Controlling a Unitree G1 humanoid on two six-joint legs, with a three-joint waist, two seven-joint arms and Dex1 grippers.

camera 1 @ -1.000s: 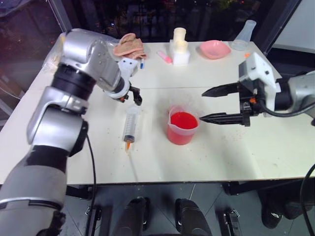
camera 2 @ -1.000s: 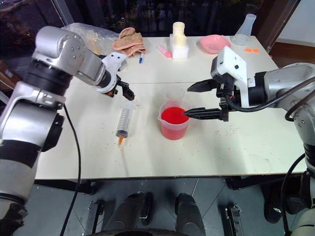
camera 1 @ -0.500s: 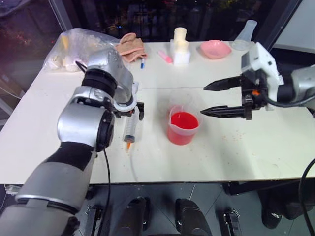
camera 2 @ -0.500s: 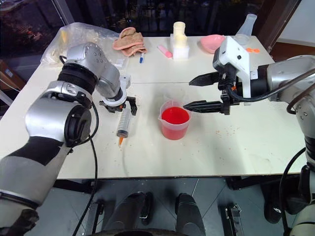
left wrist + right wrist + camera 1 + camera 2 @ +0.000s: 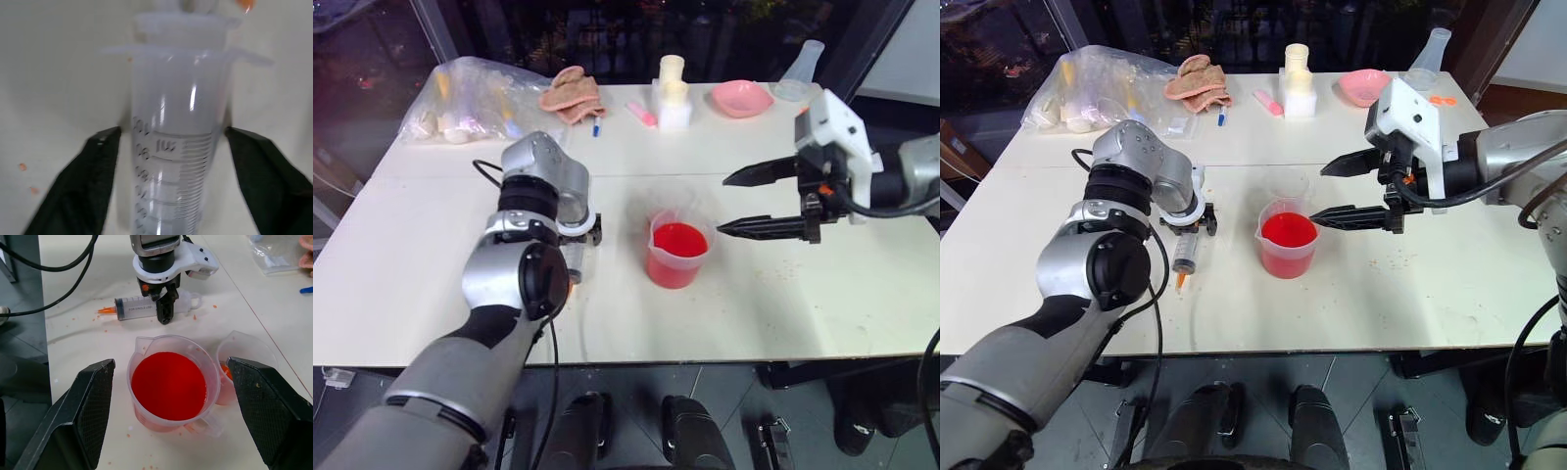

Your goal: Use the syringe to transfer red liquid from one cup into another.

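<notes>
The left claw (image 5: 164,308) points steeply down with fingers narrowed, while the right claw (image 5: 736,202) hovers level, spread wide.

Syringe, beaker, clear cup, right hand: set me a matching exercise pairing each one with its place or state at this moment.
Things:
1. syringe
2. beaker
3. clear cup
4. right hand

Places or states:
A. open, held in the air above the table
B. lying flat on the table
C. holds the red liquid
D. almost empty, standing right beside the beaker

Pairs: 1-B, 2-C, 3-D, 4-A
</notes>
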